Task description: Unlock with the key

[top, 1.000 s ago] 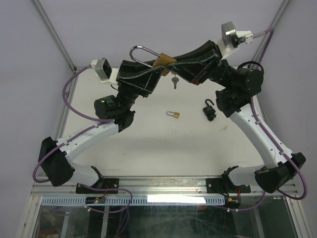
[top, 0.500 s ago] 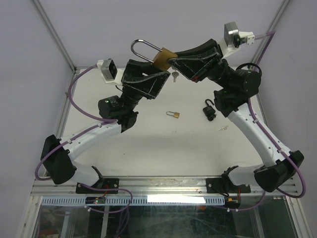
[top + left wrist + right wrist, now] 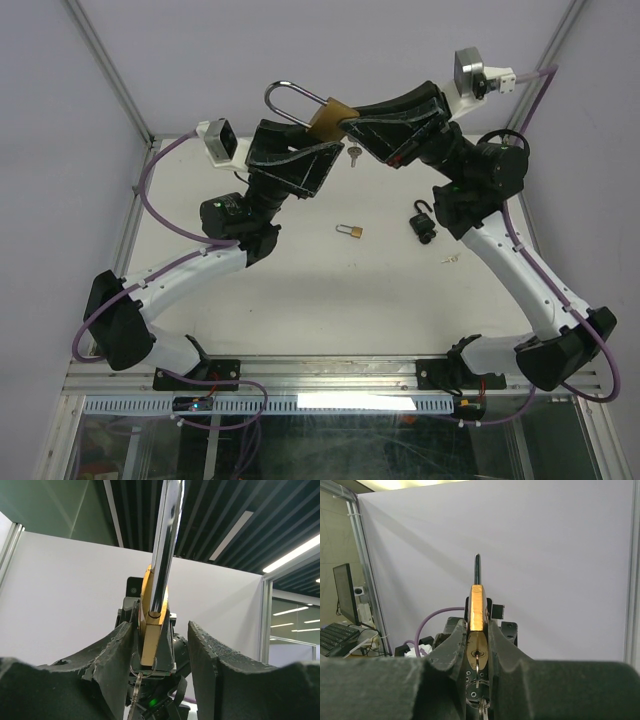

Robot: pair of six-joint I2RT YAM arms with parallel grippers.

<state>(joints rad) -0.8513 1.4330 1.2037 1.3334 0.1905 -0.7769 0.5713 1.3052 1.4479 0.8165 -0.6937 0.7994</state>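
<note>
A large brass padlock [image 3: 327, 120] with a long silver shackle [image 3: 287, 100] is held up in the air above the table's far side. My right gripper [image 3: 345, 122] is shut on its body; in the right wrist view the padlock [image 3: 477, 607] sits edge-on between the fingers, with a key [image 3: 477, 656] in the keyhole and a key ring hanging below. My left gripper [image 3: 325, 152] is open just below and left of the padlock. In the left wrist view the padlock [image 3: 151, 635] stands between the spread fingers [image 3: 112, 655], close to the left one. I cannot tell whether the shackle is released.
A small brass padlock [image 3: 350, 231], a black padlock [image 3: 423, 222] and a small loose key [image 3: 450, 259] lie on the white table [image 3: 330, 300]. Metal frame posts stand at the table's back corners.
My left gripper has opened wider. My right gripper still holds the padlock. Little changed in the last half second.
</note>
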